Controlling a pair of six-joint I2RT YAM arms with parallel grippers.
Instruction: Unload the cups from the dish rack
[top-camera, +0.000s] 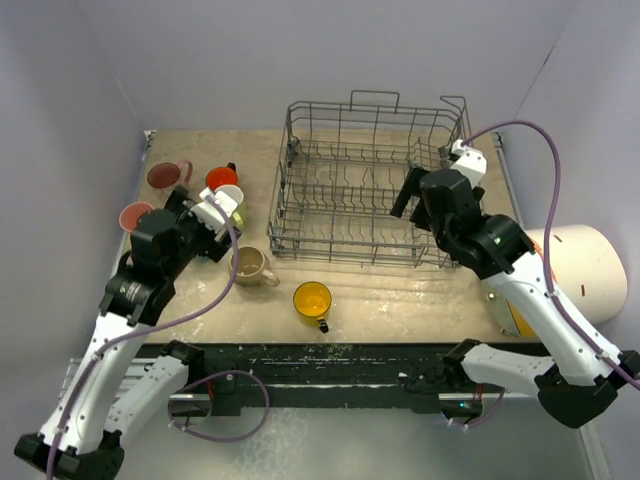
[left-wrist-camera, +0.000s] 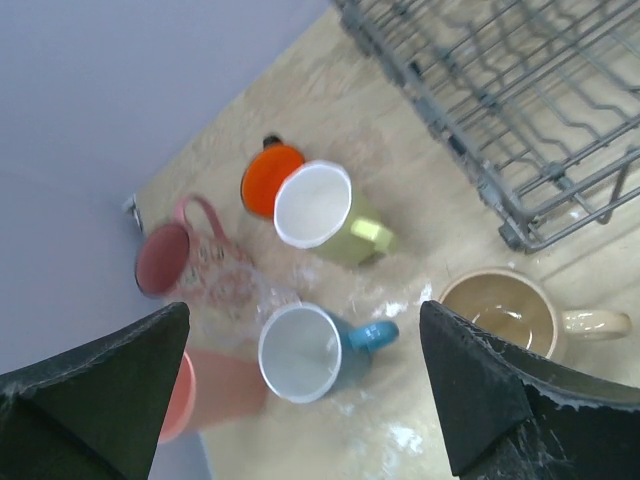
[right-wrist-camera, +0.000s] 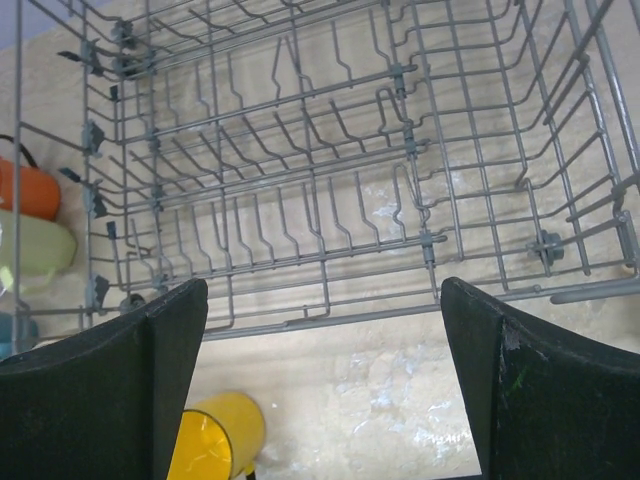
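The grey wire dish rack stands at the back middle with no cups in it. The cups stand on the table to its left: pink mug, orange cup, pale yellow-green cup, pink tumbler, beige mug, blue mug. My left gripper is open and empty above the blue mug, which stands upright between its fingers in the left wrist view. A clear glass shows faintly beside it. My right gripper is open and empty over the rack's near right side.
A big white cylinder lies off the table's right edge. Grey walls close in the back and both sides. The right wrist view shows the yellow mug on bare table in front of the rack.
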